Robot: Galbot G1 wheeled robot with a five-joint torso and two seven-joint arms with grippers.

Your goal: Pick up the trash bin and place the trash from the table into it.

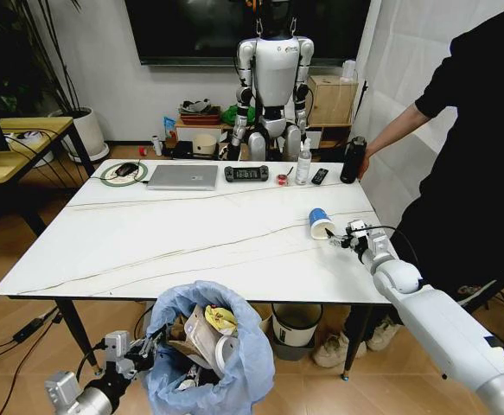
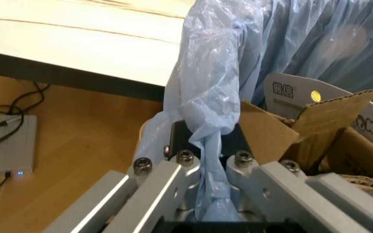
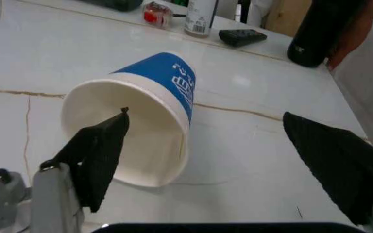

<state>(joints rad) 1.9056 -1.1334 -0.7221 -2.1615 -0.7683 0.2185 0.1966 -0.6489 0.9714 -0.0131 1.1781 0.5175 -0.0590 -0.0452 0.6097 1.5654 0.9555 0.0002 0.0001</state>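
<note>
While your left gripper [image 2: 209, 179] clenched the trash bin [image 1: 207, 350] bag, it hung below the worktop [image 1: 191, 233]. Your right gripper [image 3: 219, 160] jaws gaped around the blue cup [image 3: 138, 119]

Our left arm hangs low below the near table edge, its wrist level and our left gripper [image 1: 148, 352] pinched tight on what it carries, the fingers [image 2: 173, 167] pressed together in the left wrist view. Our right arm reaches forward and up over the table's right side, and our right gripper [image 1: 340, 237] is spread wide, its dark pads [image 3: 99, 155] well apart.
</note>
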